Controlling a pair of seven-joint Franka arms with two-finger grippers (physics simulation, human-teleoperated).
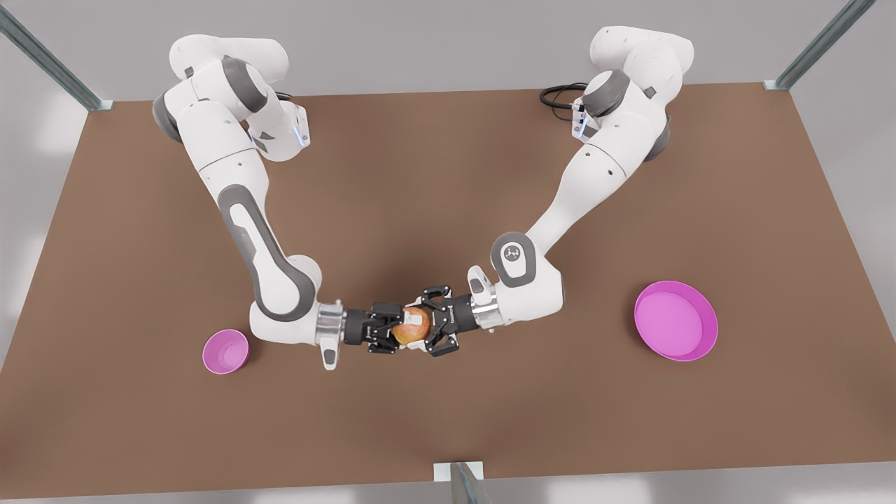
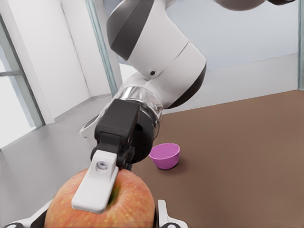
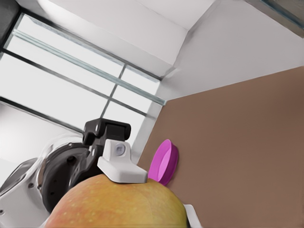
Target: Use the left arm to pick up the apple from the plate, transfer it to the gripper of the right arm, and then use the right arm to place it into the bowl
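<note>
The apple (image 1: 408, 332), held above the bench (image 1: 448, 175) between bowl (image 1: 225, 351) and plate (image 1: 676, 320), sits clamped in both the left gripper (image 1: 423, 326) and right gripper (image 1: 403, 323) jaws (firm, smooth, likely light), so grip across its widest middle.

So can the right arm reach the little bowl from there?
Probably yes. The bowl sits close beside the right arm with bare table between; the left arm's fingers hold the apple too.
</note>
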